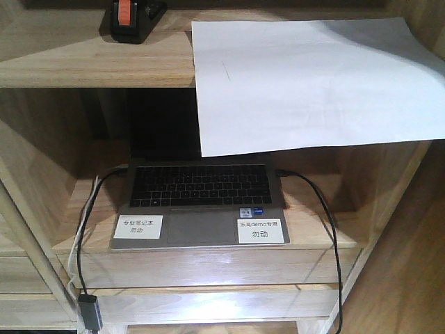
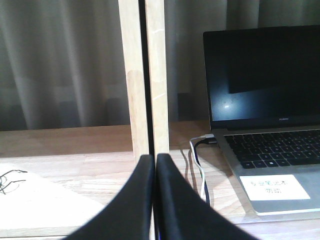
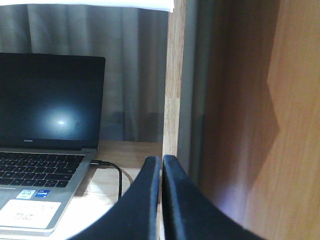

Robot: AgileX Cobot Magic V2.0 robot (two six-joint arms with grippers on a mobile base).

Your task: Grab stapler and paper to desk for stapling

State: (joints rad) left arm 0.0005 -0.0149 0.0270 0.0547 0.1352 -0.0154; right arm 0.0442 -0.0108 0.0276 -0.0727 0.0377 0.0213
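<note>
I see the stapler (image 1: pixel 132 17) on the upper shelf (image 1: pixel 69 62), just left of the paper (image 1: pixel 313 83), whose front edge overhangs the open laptop (image 1: pixel 201 202) below. My left tool (image 2: pixel 152 158) and right tool (image 3: pixel 161 159) are both pinched closed, holding nothing.

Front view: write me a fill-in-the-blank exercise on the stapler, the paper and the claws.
1. The stapler sits on the shelf to the ____ of the paper.
2. The paper hangs over the shelf edge and hides part of the ____ of the laptop.
3. The left claw and the right claw are both ____.

Missing words: left; screen; shut.
</note>
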